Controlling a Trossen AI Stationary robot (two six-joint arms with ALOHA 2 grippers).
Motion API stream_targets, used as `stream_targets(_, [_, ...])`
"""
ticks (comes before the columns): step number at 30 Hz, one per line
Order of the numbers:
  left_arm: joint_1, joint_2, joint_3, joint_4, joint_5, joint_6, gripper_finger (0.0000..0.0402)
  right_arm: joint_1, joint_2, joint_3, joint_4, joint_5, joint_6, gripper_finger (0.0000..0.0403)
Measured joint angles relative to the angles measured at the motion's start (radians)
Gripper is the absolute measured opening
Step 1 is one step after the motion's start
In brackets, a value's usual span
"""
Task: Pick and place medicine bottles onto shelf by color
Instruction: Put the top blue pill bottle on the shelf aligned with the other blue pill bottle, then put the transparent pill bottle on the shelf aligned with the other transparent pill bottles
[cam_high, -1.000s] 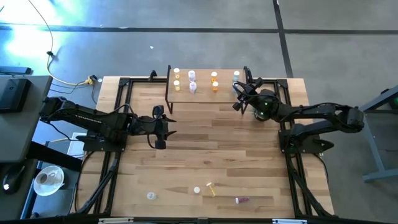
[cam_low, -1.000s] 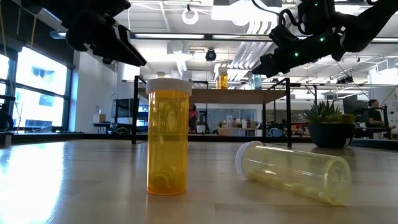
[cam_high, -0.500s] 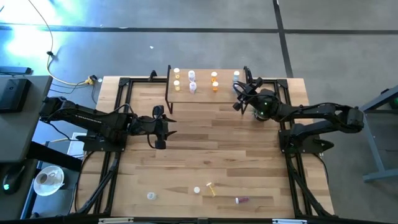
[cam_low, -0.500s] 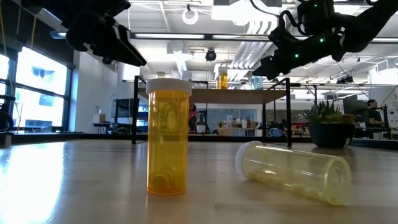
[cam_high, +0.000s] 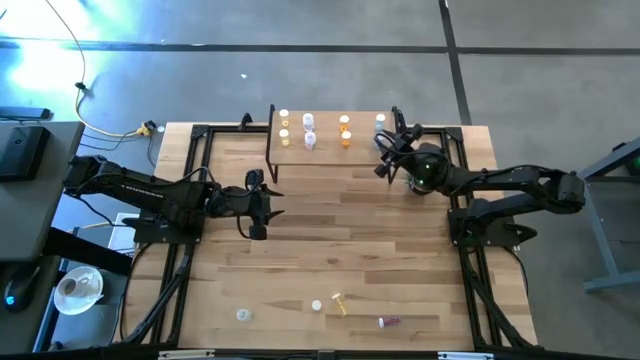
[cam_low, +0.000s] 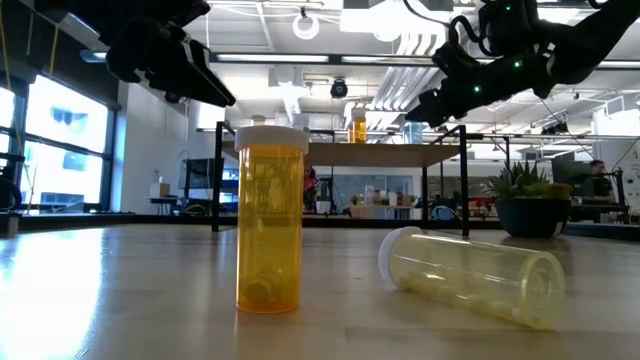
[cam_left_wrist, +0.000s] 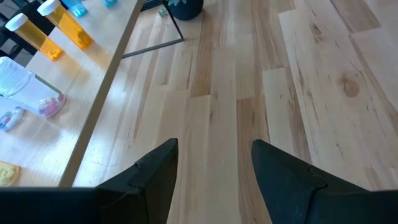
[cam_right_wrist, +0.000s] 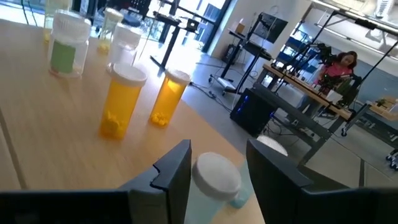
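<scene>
The shelf (cam_high: 360, 145) stands at the table's far edge with several medicine bottles in groups: yellow (cam_high: 284, 125), clear (cam_high: 309, 130), orange (cam_high: 345, 130) and blue (cam_high: 380, 122). My right gripper (cam_high: 384, 152) is at the shelf's right end, open. Its fingers stand on either side of a white-capped blue bottle (cam_right_wrist: 216, 177), which stands upright on the shelf top. My left gripper (cam_high: 268, 200) hovers open over the table's left middle, with nothing between its fingers (cam_left_wrist: 214, 168). More bottles are near the front edge: one upright orange-yellow (cam_low: 269, 220), one pale yellow on its side (cam_low: 470, 275).
A clear bottle (cam_high: 242, 315) and a pinkish-red one (cam_high: 387, 322) also lie near the front edge. A green potted plant (cam_low: 530, 200) stands by the shelf's right leg. Two orange bottles (cam_right_wrist: 121, 102) stand close beyond the blue one.
My right gripper has opened around the blue bottle without moving away. The bottle stays upright on the shelf.
</scene>
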Motion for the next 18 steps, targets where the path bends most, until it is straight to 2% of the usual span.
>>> stream_targets(9, [0.000, 0.000, 0.000, -0.011, 0.000, 0.000, 0.0193, 0.017, -0.028, 0.000, 0.027, 0.006, -0.007, 0.0147])
stream_targets(18, [-0.004, 0.000, 0.000, -0.031, 0.000, -0.019, 0.0193, 0.181, -0.106, 0.000, 0.029, 0.137, -0.036, 0.0147])
